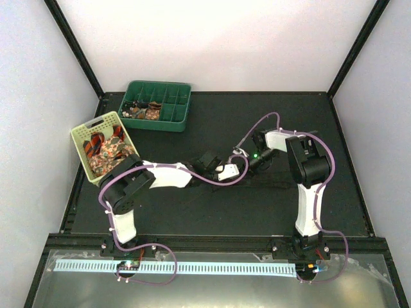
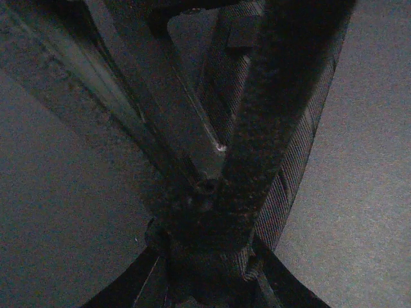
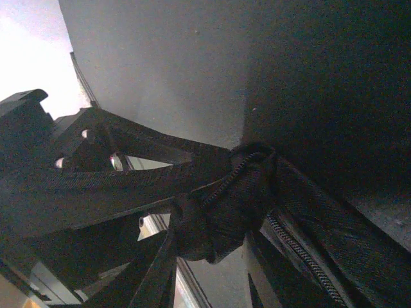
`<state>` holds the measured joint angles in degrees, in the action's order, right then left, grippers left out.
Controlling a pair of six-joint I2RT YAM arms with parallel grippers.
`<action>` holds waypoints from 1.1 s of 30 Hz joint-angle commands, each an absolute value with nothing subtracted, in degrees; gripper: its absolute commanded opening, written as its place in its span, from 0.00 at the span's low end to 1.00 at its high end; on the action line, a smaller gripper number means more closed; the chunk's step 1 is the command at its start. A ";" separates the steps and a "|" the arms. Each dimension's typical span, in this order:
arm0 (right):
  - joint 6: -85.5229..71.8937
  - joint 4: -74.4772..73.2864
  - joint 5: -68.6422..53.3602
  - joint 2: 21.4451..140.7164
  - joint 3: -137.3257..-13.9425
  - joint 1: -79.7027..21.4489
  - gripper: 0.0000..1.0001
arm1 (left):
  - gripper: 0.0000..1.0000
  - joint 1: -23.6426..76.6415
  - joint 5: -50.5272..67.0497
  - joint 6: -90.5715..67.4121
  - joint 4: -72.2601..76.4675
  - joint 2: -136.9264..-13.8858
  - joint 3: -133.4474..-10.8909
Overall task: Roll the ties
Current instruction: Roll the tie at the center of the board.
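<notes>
Bunched dark tie point(image 3: 225, 205) sits mid-bench, clamped by both the right gripper point(image 3: 215, 240) and left gripper point(image 2: 209, 247), apparently so one anchors the roll while the other winds.

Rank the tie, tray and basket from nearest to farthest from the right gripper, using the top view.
1. tie: held in the right gripper, mid-table.
2. tray: far, to the left.
3. basket: at the left edge, farthest.

The dark tie point(image 2: 295, 179) lies well inside the top view.
</notes>
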<state>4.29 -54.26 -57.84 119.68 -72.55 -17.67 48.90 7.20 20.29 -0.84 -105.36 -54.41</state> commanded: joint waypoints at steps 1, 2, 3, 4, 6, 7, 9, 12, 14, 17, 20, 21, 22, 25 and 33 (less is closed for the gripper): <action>3.33 -51.50 -58.30 120.46 -71.70 -18.73 0.27 | 0.26 49.38 4.03 19.95 -7.40 -108.74 -55.16; 3.38 -51.31 -57.99 120.53 -71.53 -18.84 0.26 | 0.26 49.40 4.04 19.95 -7.49 -108.72 -55.30; 3.56 -51.25 -57.61 120.59 -71.40 -18.89 0.25 | 0.26 49.40 4.04 19.79 -7.69 -108.85 -55.47; 3.97 -51.24 -57.01 120.71 -71.29 -18.90 0.23 | 0.28 49.39 4.11 19.73 -7.69 -108.93 -55.60; 4.98 -51.51 -54.64 121.12 -71.24 -18.82 0.19 | 0.30 49.39 4.14 19.62 -7.73 -109.03 -55.71; 5.36 -51.70 -53.74 121.39 -71.27 -18.79 0.16 | 0.32 49.41 4.21 19.56 -7.69 -109.07 -55.80; 6.49 -52.37 -52.49 121.91 -71.44 -18.52 0.12 | 0.38 49.25 4.84 19.05 -7.06 -108.66 -55.60; 7.64 -53.12 -51.30 122.39 -71.46 -17.76 0.09 | 0.47 47.42 9.08 17.60 -4.53 -106.80 -54.25; 8.36 -53.30 -50.33 122.45 -71.30 -17.01 0.08 | 0.53 45.87 14.76 17.82 -0.82 -104.90 -51.98; 9.16 -53.63 -49.47 122.90 -71.47 -16.29 0.07 | 0.59 43.80 21.63 19.37 5.38 -102.11 -48.63; 9.47 -53.60 -48.99 123.68 -72.16 -16.26 0.06 | 0.63 42.87 25.40 21.06 8.86 -101.12 -47.42; 9.56 -53.75 -48.83 123.99 -72.56 -16.26 0.06 | 0.64 42.67 26.29 21.51 9.39 -101.38 -47.54; 9.75 -53.85 -48.55 124.23 -72.86 -16.26 0.06 | 0.65 42.49 26.80 21.72 9.81 -101.72 -47.74; 10.08 -54.26 -47.98 124.53 -73.22 -16.23 0.05 | 0.66 42.06 27.95 21.88 10.75 -103.24 -48.49; 10.14 -54.22 -45.43 125.54 -73.51 -16.21 0.04 | 0.70 41.92 30.56 22.48 15.30 -106.15 -48.51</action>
